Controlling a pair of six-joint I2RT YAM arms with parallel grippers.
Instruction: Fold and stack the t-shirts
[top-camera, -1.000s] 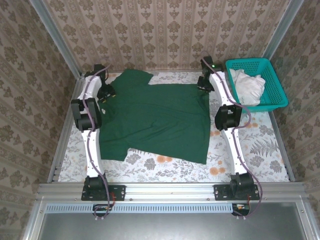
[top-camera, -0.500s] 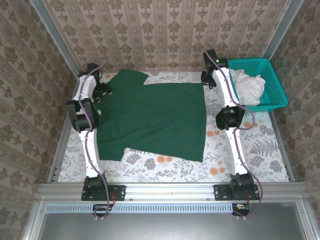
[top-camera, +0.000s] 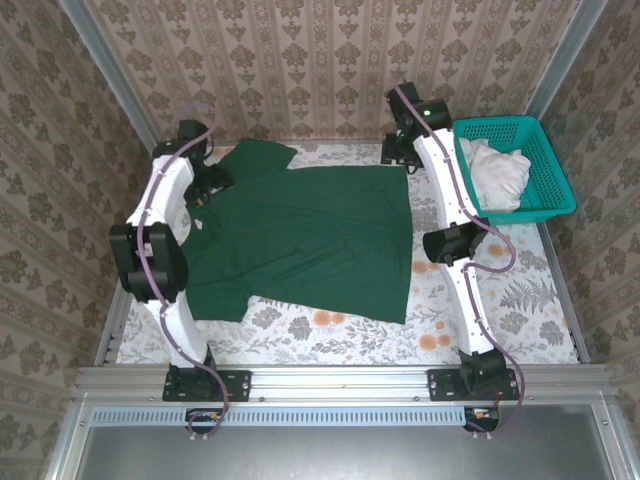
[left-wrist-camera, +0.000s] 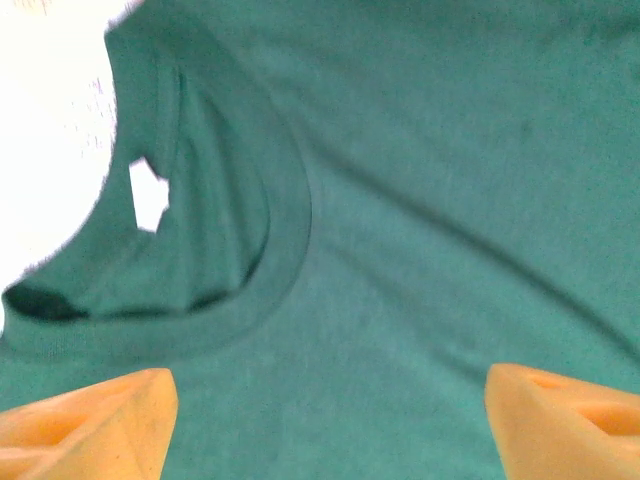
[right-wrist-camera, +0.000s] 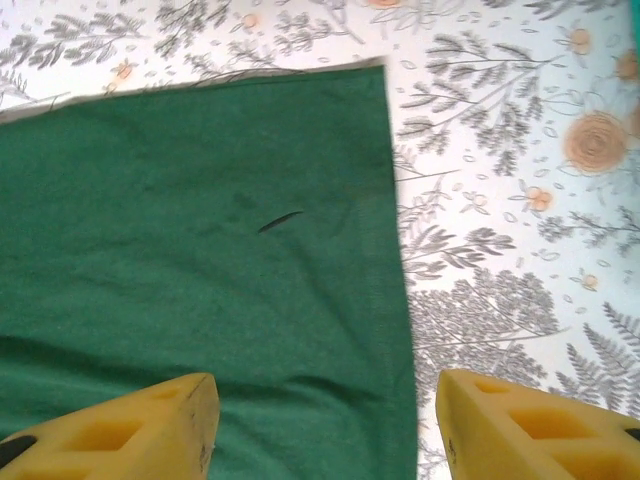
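Garment, one: dark green t-shirt (top-camera: 310, 240), spread flat on the floral bench (top-camera: 520, 290). It lies beside the teal basket (top-camera: 530, 212) and apart from it, with the hem toward the basket and the collar (left-wrist-camera: 290, 250) at the end farthest from it. Left end effector (left-wrist-camera: 330, 430): fingers wide apart with nothing between them, poised over the cloth next to the collar, at the shirt end away from the basket. Right end effector (right-wrist-camera: 320, 430): fingers also apart and empty, straddling the hem edge that faces the basket, close to the hem corner (right-wrist-camera: 375, 80). Step in hand, as judged: first fold of a laid-out shirt, not yet begun. Handling note: each end effector should pinch both layers on the same long edge, one at the shoulder far from the basket and one at the hem corner near it. Both should then lift together and level, keep that edge taut between them, and lay it over without dragging the cloth beneath. Container, one: basket, teal plastic mesh. Contents: crumpled white cloth (top-camera: 495, 172), loosely heaped, kind not determinable.
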